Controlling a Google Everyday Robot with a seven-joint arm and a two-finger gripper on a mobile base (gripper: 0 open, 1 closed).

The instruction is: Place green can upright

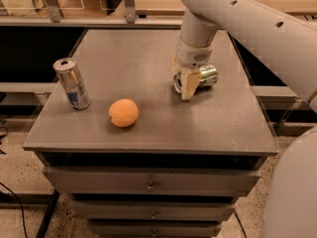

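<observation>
The green can [209, 75] lies on its side on the grey cabinet top [148, 58], right of centre. My gripper [183, 77] comes down from above onto the can's left half. It is open, with one cream finger [189, 85] in front of the can and the other behind it. The can's right end sticks out past the fingers. The can rests on the surface.
A taller silver-and-blue can [72, 83] stands upright near the left edge. An orange [123, 112] lies at the front, left of centre. My white arm [247, 24] reaches in from the upper right. Drawers are below the front edge.
</observation>
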